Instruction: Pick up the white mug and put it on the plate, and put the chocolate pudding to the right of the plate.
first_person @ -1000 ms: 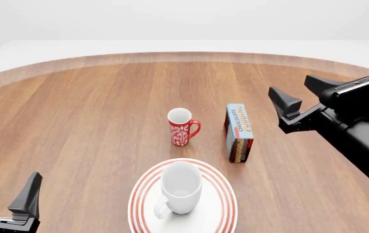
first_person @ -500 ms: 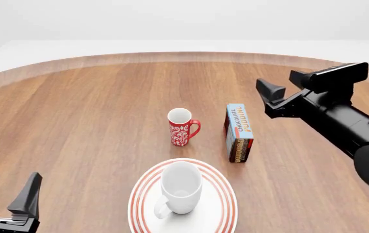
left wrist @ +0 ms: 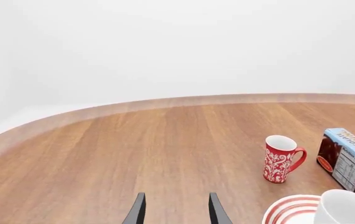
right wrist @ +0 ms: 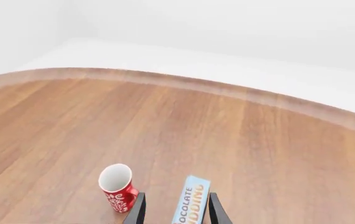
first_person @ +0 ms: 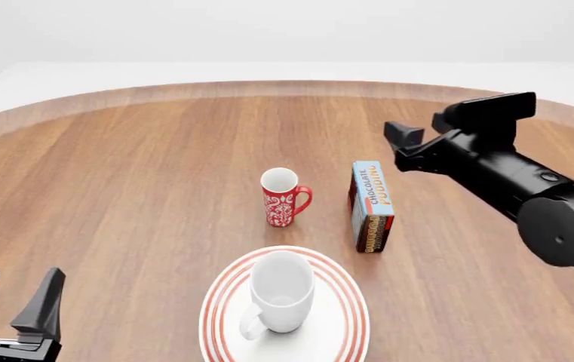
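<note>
The white mug (first_person: 280, 292) stands upright on the plate (first_person: 218, 303) at the near middle, handle toward the front left. Behind the plate's right edge the chocolate pudding (first_person: 370, 205) box stands on the table, blue face up. My right gripper (first_person: 418, 130) hangs open in the air just behind and to the right of the box, touching nothing. In the right wrist view the chocolate pudding (right wrist: 191, 201) shows between the open fingers (right wrist: 137, 211). My left gripper (first_person: 13, 292) rests open and empty at the near left. The left wrist view shows the white mug (left wrist: 346, 208), plate (left wrist: 287, 213) and chocolate pudding (left wrist: 348, 161).
A slim red mug (first_person: 283, 197) with a white pattern stands just left of the pudding box, behind the plate; it also shows as the red mug (right wrist: 117, 187) and the red mug (left wrist: 280, 158). The wooden table's curved far edge (first_person: 287, 87) runs across the back.
My right arm has swung left and forward, bringing its open gripper closer to the pudding box. The left gripper, mugs, box and plate have not moved.
</note>
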Tool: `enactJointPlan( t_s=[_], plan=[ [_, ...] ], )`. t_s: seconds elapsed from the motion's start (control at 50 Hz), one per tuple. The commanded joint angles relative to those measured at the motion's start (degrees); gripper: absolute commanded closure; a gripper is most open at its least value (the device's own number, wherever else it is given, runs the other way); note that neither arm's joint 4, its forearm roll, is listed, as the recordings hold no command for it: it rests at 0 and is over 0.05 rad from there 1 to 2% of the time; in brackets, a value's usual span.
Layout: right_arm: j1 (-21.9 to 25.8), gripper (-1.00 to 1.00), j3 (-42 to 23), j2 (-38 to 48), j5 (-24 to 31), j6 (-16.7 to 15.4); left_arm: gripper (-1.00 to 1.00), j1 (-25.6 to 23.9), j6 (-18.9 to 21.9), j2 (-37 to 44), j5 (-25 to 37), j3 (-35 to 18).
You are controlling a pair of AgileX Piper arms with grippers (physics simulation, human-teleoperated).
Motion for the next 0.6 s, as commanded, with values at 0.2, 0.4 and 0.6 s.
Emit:
enactJointPlan(
  t_s=[0.2,0.4,0.6],
  plan=[
    [-1.61,-1.00,-1.83,5.00,0.59,2.61,-1.00,-0.13,-0.42,0.63,-0.68,0.01],
    [-1.72,-1.00,-2.64,6.41,0.88,3.19,-1.00,-0.23,-0.80,-0.63,0.57,-0.01],
    [-1.39,-1.00,-3.94,8.37,1.01,3.53,-1.00,-0.36,-1.25,-0.37,0.26,0.00]
  ],
)
